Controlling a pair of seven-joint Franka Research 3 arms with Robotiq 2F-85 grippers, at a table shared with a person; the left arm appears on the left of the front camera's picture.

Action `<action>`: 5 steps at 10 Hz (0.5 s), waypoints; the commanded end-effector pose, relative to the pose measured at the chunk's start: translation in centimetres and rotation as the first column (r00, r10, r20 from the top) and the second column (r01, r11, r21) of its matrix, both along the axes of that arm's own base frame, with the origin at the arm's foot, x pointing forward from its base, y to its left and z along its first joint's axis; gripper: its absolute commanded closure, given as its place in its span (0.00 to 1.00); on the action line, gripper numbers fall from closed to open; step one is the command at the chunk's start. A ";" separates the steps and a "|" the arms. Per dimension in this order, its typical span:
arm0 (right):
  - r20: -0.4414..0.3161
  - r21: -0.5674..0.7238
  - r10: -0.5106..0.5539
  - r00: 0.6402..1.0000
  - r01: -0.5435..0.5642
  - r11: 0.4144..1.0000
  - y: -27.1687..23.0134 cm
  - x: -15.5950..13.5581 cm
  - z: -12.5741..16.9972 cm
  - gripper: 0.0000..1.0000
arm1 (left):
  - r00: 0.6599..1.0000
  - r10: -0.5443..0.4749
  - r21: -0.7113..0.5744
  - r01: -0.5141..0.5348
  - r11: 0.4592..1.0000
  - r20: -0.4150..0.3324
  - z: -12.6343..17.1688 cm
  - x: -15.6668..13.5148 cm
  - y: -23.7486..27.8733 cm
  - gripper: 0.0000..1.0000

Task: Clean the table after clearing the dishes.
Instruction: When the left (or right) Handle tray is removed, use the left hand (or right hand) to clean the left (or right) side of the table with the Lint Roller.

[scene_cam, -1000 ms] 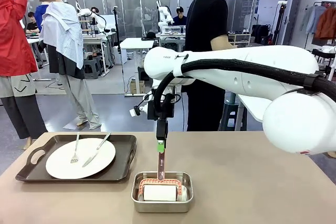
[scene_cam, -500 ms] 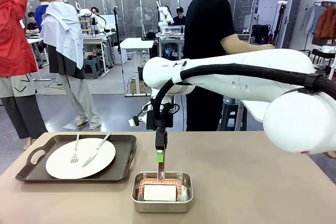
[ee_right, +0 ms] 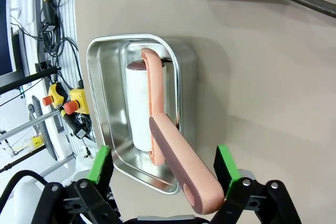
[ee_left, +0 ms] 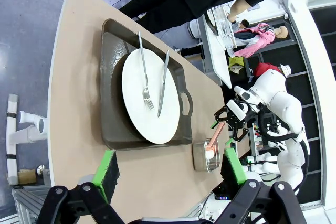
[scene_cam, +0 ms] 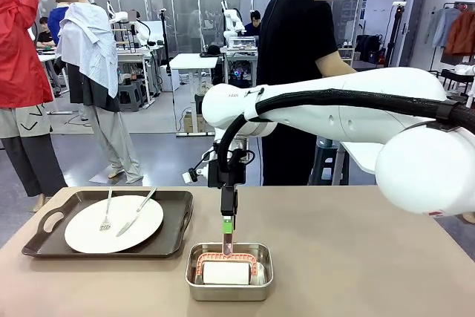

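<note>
A round white plate [scene_cam: 113, 224] with a fork and a knife lies on a dark brown tray [scene_cam: 44, 243] at the left of the beige table [scene_cam: 356, 257]; the left wrist view shows the plate [ee_left: 149, 95] from above. My right gripper [scene_cam: 227, 229] hangs over the steel pan [scene_cam: 228, 272], pointing down at a slant. Its green pads [ee_right: 100, 169] stand apart on either side of the pink roller handle [ee_right: 178, 174], with a gap on each side. My left gripper [ee_left: 169, 169] is open high above the table, holding nothing.
The white roller [ee_right: 137, 103] lies inside the pan near the table's front edge. A person in a black shirt [scene_cam: 297, 50] stands behind the far edge. The right half of the tabletop is bare.
My right gripper has come down a little along the roller's handle. The plate, tray and pan have not moved.
</note>
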State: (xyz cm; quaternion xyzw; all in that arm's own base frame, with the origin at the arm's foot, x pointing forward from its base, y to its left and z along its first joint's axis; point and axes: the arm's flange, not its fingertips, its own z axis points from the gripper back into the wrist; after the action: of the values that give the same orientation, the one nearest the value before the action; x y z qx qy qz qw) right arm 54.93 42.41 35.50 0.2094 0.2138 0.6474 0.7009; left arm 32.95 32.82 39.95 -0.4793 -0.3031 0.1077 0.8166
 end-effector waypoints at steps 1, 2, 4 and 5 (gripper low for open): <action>0.005 0.042 -0.006 1.000 0.006 0.999 -0.5 -0.9 0.4 0.48 | 1.000 0.004 -0.007 -0.004 1.000 0.006 0.1 -0.3 0.1 0.00; 0.022 0.059 -0.015 1.000 0.014 0.998 -0.5 -0.7 0.6 0.80 | 1.000 0.004 -0.007 -0.004 1.000 0.006 0.1 -0.3 0.1 0.00; 0.029 0.064 -0.014 0.999 0.012 0.998 -0.4 -0.6 0.6 1.00 | 1.000 0.004 -0.007 -0.004 1.000 0.006 0.1 -0.3 0.1 0.00; 0.031 0.069 -0.017 0.999 0.015 0.998 -0.4 -0.5 0.7 1.00 | 1.000 0.004 -0.007 -0.004 1.000 0.006 0.1 -0.3 0.1 0.00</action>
State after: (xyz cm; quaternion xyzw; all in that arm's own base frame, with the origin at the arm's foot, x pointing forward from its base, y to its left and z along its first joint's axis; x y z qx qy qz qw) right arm 55.56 42.45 36.22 0.2161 0.1886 0.6466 0.7069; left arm 32.95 32.82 39.95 -0.4793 -0.3031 0.1077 0.8166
